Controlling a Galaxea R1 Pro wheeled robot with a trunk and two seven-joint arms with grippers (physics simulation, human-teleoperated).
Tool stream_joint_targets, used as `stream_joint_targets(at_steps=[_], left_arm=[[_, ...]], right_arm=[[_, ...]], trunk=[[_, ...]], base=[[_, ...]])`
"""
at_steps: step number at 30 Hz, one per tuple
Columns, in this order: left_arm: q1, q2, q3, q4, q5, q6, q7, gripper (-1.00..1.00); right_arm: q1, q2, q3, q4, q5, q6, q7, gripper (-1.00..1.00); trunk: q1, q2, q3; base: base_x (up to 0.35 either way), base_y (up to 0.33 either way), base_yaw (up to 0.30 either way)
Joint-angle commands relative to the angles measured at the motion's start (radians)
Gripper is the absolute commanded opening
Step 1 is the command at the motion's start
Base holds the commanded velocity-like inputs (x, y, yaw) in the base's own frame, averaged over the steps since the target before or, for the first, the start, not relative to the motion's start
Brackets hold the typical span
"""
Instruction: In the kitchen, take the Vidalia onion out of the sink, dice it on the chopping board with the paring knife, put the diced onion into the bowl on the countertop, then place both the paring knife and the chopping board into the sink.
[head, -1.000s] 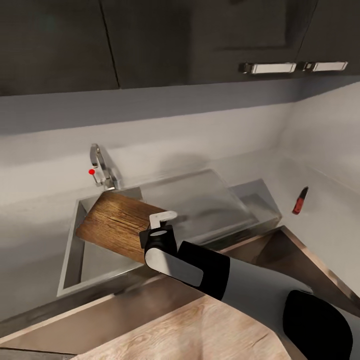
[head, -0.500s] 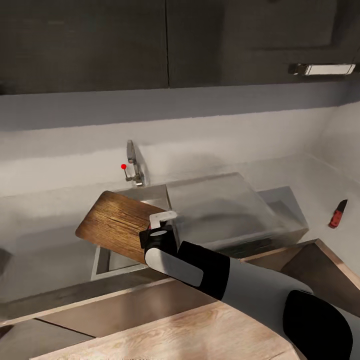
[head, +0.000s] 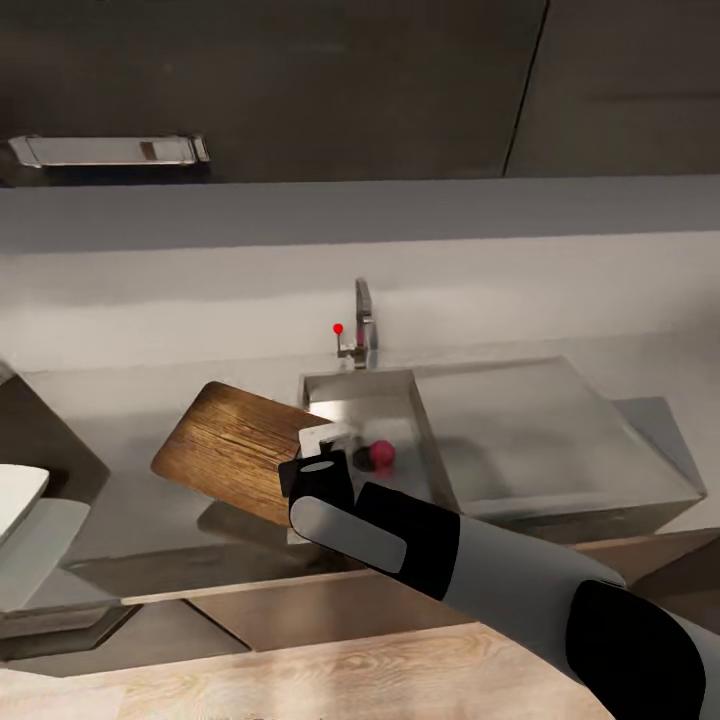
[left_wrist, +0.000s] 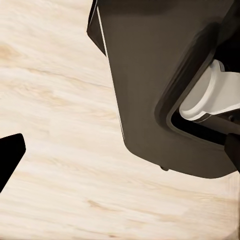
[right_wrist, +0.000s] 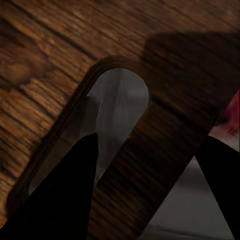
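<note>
We see the chopping board (head: 235, 450) held up off the tabletop (head: 130, 470) by our right tool (head: 322, 447), whose fingers are closed on the board's near end at its slot-shaped handle hole (right_wrist: 95, 135); in the right wrist view the dark fingers (right_wrist: 60, 195) straddle the strip of wood between that slot and the board's edge. The board stretches away from the tool toward our left, tilted, its wood grain facing up, and it hangs above the grey tabletop just beside the left rim of the sink (head: 415, 415). Just beyond the tool's fingertips, to its right, the Vidalia onion (head: 381, 456) lies on the floor of the basin, a small pinkish-red lump clear of the tool. Further beyond the tool stands the chrome tap (head: 362, 325) with its red dot, at the back rim of the basin, and the flat steel drainboard (head: 540, 430) spreads out to the tool's right. Well to the left of the tool, at the edge of the head view, part of the white bowl (head: 15, 495) shows. Dark wall cabinets (head: 300, 90) hang above. We cannot tell whether our left tool is open or closed: its wrist view looks down on pale wooden floor (left_wrist: 55, 125) and a dark part of the robot's body (left_wrist: 150, 85).
</note>
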Motion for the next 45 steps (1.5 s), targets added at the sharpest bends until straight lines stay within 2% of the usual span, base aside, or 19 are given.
stream_joint_targets(at_steps=[1, 8, 22, 24, 25, 26, 27, 28, 29, 30, 31, 32, 33, 35, 37, 42, 45], left_arm=[[-0.001, 0.000, 0.002, 0.003, 0.011, -0.005, -0.008, 1.00], [-0.001, 0.000, 0.002, 0.003, 0.011, -0.005, -0.008, 1.00], [-0.001, 0.000, 0.002, 0.001, 0.011, -0.012, -0.008, 1.00], [-0.001, -0.001, 0.002, 0.000, 0.010, -0.015, -0.008, 1.00], [-0.001, -0.002, 0.002, 0.001, 0.010, -0.016, -0.009, 1.00], [-0.001, -0.002, 0.002, 0.001, 0.010, -0.017, -0.009, 1.00], [-0.001, -0.003, 0.002, 0.001, 0.010, -0.017, -0.009, 1.00], [-0.001, -0.003, 0.002, 0.001, 0.010, -0.018, -0.009, 1.00], [-0.001, -0.003, 0.002, 0.001, 0.010, -0.018, -0.010, 1.00], [-0.001, -0.003, 0.002, 0.001, 0.010, -0.018, -0.010, 1.00], [-0.001, -0.003, 0.002, 0.001, 0.010, -0.018, -0.011, 1.00], [-0.001, -0.003, 0.002, 0.001, 0.010, -0.018, -0.011, 1.00], [-0.001, -0.003, 0.002, 0.001, 0.010, -0.018, -0.011, 1.00], [-0.001, -0.003, 0.002, 0.001, 0.010, -0.021, -0.012, 1.00], [-0.001, -0.003, 0.002, 0.002, 0.010, -0.043, -0.012, 1.00], [-0.001, -0.004, 0.002, 0.003, 0.011, -0.065, -0.013, 1.00], [-0.001, -0.003, 0.002, 0.003, 0.011, -0.067, -0.013, 1.00]], right_arm=[[-0.002, 0.000, 0.001, -0.001, 0.000, 0.008, -0.006, -1.00], [-0.002, 0.000, 0.001, -0.001, 0.000, 0.008, -0.006, -1.00], [-0.002, 0.000, -0.002, -0.001, 0.002, 0.010, -0.013, -1.00], [-0.002, 0.000, -0.007, -0.017, 0.024, 0.058, -0.027, -1.00], [-0.002, 0.000, -0.012, -0.030, 0.044, 0.107, -0.036, -1.00], [-0.001, 0.000, -0.027, -0.043, 0.064, 0.165, -0.044, -1.00], [-0.001, 0.000, -0.060, -0.053, 0.082, 0.226, -0.051, -1.00], [-0.001, 0.000, -0.116, -0.060, 0.093, 0.286, -0.055, -1.00], [-0.001, 0.000, -0.194, -0.065, 0.101, 0.345, -0.058, -1.00], [-0.002, 0.000, -0.325, -0.069, 0.107, 0.426, -0.061, -1.00], [-0.004, 0.000, -0.396, -0.069, 0.110, 0.459, -0.062, -1.00], [-0.006, 0.000, -0.442, -0.069, 0.113, 0.479, -0.062, -1.00], [-0.009, 0.000, -0.472, -0.069, 0.114, 0.491, -0.062, -1.00], [-0.013, 0.000, -0.504, -0.067, 0.114, 0.504, -0.061, -1.00], [-0.015, 0.000, -0.518, -0.060, 0.116, 0.511, -0.059, -1.00], [-0.020, -0.002, -0.526, -0.024, 0.115, 0.514, -0.053, -1.00], [-0.048, -0.002, -0.528, 0.052, 0.112, 0.513, -0.043, -1.00]], trunk=[[0.001, -0.002, -0.002], [0.001, -0.002, -0.002], [0.001, -0.002, -0.002], [0.001, -0.002, -0.002], [0.001, -0.002, -0.002], [0.001, -0.002, -0.002], [0.001, -0.002, -0.002], [0.001, -0.002, -0.002], [0.001, -0.002, -0.002], [0.001, -0.002, -0.002], [0.001, -0.002, -0.002], [0.001, -0.002, -0.002], [0.001, -0.002, -0.002], [0.001, -0.002, -0.002], [0.001, -0.002, -0.002], [0.001, -0.002, -0.002], [0.001, -0.002, -0.002]], base=[[0.000, 0.275, 0.270], [0.000, 0.225, 0.270], [0.000, 0.015, 0.192], [0.000, 0.000, 0.013], [0.000, 0.000, 0.007], [0.000, 0.000, 0.005], [0.000, 0.000, 0.003], [0.000, 0.000, 0.002], [0.000, 0.000, 0.001], [0.000, 0.000, 0.000], [0.000, 0.000, 0.000], [0.000, 0.000, 0.000], [0.000, 0.000, 0.000], [0.000, 0.000, 0.000], [0.000, 0.000, 0.000], [0.000, 0.000, 0.000], [0.000, 0.000, 0.000]])
